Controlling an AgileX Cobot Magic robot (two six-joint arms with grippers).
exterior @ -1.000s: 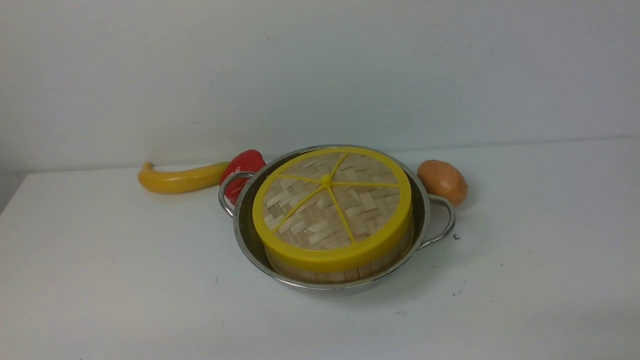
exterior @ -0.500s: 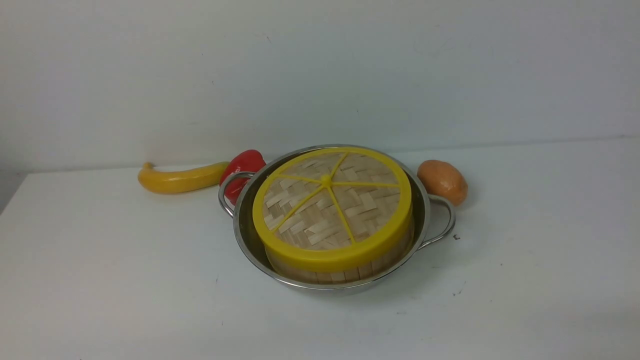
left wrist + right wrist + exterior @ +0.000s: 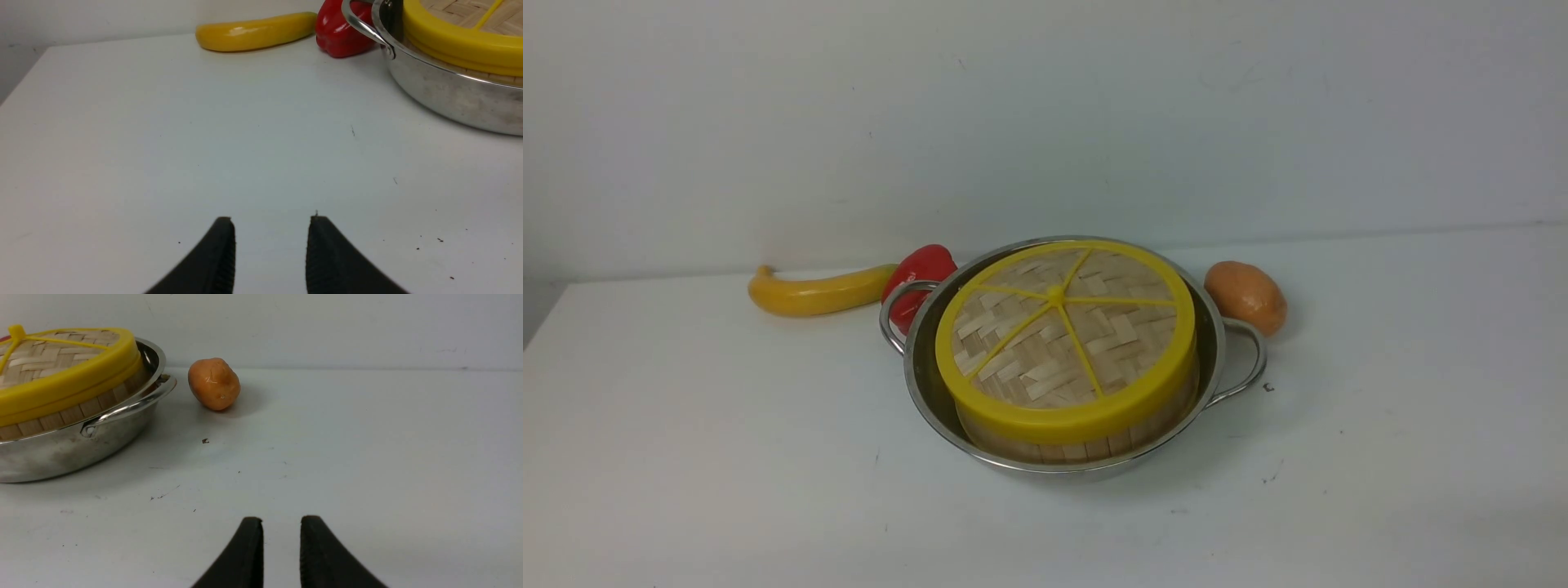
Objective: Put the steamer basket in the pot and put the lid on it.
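The black left gripper is hovering, empty and parted, over the white table, well apart from the shiny steel pot.

This looks like a robot test bench in a lab and not a real kitchen: a bare white worktop stands against a plain pale wall, scuffed and marked, with no stove, sink or cupboards in sight. The kitchen things on it read as props, namely a glossy plastic-looking banana, red pepper and potato set around 1 steel pot. Black ribbed fingers of wrist-mounted cameras' arms jut over the worktop.
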